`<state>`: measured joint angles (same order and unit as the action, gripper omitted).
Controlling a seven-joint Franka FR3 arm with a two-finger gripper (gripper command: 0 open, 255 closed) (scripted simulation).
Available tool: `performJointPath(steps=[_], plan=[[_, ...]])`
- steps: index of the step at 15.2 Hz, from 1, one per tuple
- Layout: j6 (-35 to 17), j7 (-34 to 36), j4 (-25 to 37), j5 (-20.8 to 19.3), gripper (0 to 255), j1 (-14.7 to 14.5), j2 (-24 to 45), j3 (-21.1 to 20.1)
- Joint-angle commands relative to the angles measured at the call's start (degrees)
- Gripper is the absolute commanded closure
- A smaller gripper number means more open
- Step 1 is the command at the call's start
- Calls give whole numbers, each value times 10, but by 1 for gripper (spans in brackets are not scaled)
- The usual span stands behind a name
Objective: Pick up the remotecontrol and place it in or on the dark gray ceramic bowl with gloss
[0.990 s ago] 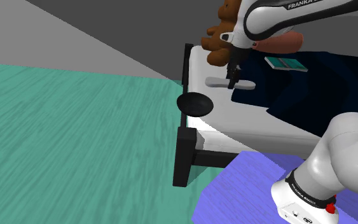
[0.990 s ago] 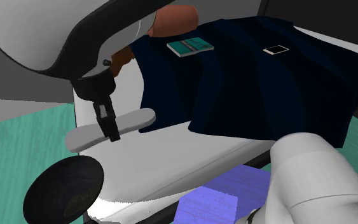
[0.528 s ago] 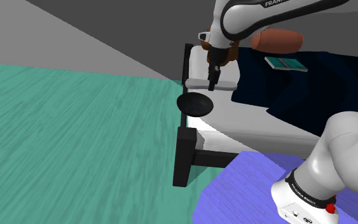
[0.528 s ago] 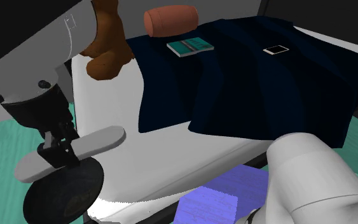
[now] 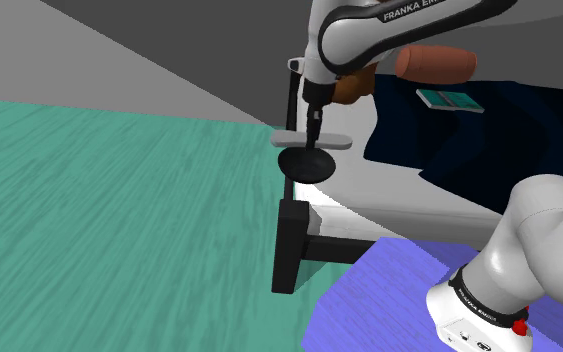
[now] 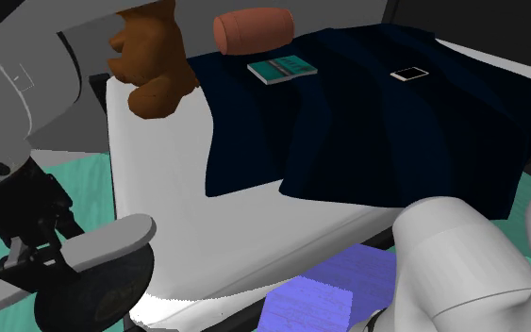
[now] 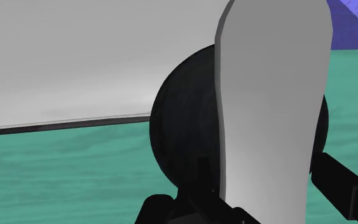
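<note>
Grey remote (image 5: 336, 139) held aloft just over the dark bowl (image 5: 306, 165) at the corner of the bed (image 5: 389, 190).

The tool (image 5: 313, 132) pinches the remote across its narrow width near mid-length, so both long ends stick out level on either side. In the wrist view the black fingers (image 7: 204, 183) flank the pale slab (image 7: 273, 108), with the glossy bowl (image 7: 180, 127) right behind it. The bowl sits at the edge of the white mattress, sticking out past it, above the black frame post (image 5: 291, 245). The remote looks like a stiff, light, flat bar with smooth sides that could slide in the grip, so this mid-length hold seems the balanced one. It appears clearly longer than the bowl is wide, so it will likely bridge the rim or tip in at an angle.
</note>
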<state>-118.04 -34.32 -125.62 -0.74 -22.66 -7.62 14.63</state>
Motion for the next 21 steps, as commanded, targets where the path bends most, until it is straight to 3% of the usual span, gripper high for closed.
performJointPath(steps=[1, 10, 18, 19, 21], plan=[[-16, -1, -8, 2, 255, 0, 7, 1], [-88, -10, -48, 12, 255, 0, 40, 3], [-88, -10, -48, 12, 255, 0, 40, 3], [-88, -10, -49, 12, 0, 0, 40, 3], [-88, -10, -49, 12, 0, 0, 40, 3]])
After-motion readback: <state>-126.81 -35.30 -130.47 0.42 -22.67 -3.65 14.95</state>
